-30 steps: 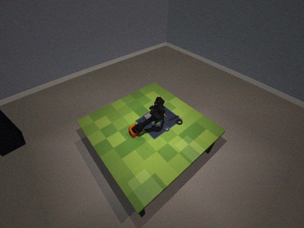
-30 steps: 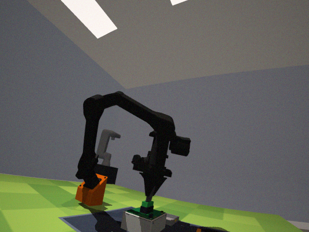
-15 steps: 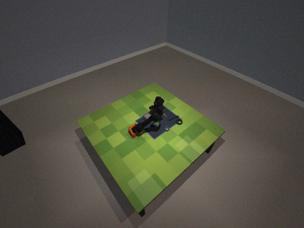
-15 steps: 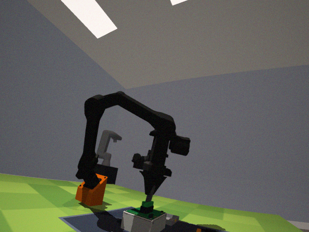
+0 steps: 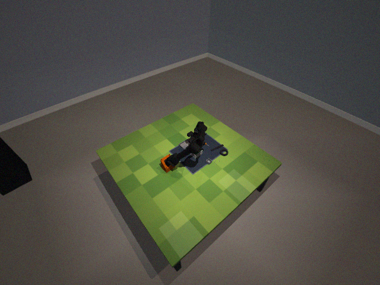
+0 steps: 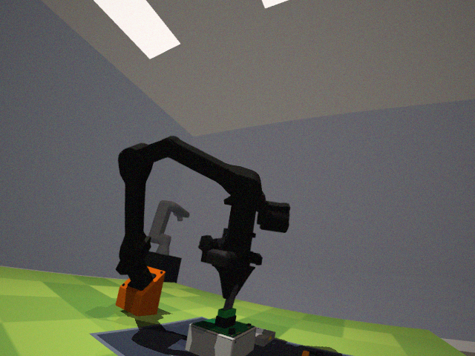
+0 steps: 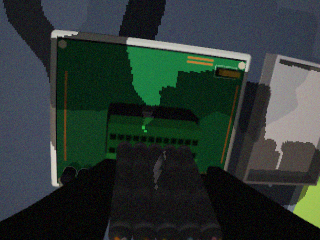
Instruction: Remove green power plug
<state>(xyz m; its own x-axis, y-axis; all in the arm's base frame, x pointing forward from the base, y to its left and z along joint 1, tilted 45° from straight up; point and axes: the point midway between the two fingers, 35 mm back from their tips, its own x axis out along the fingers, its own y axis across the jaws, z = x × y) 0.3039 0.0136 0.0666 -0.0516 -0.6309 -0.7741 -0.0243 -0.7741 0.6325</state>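
The green plug [image 6: 227, 313] [image 7: 150, 131] sits on the black socket [image 6: 225, 320] [image 7: 160, 111] of the green circuit board [image 6: 245, 328] [image 7: 90, 80]. Whether it is tilted or slightly raised is hard to tell. My gripper [image 6: 229, 303] [image 7: 162, 174] points down from above and is shut on the plug, at the dark ridged part behind its row of holes. The fingers stand on either side of that part in the wrist view. The grey tray [image 5: 184, 144] [image 6: 264, 337] [image 7: 297, 100] stands beside the board, to its right in the wrist view. The arm hides most of the board in the top view.
The board stands on a light grey block [image 6: 230, 346] on a dark blue mat [image 5: 192, 169] [image 6: 109, 340]. A black ring [image 5: 223, 152], a dark rod [image 5: 217, 148], a small pale part [image 5: 209, 161] and an orange-handled tool [image 5: 205, 143] lie around the mat's far side from the orange base [image 5: 165, 164] [image 6: 142, 300].
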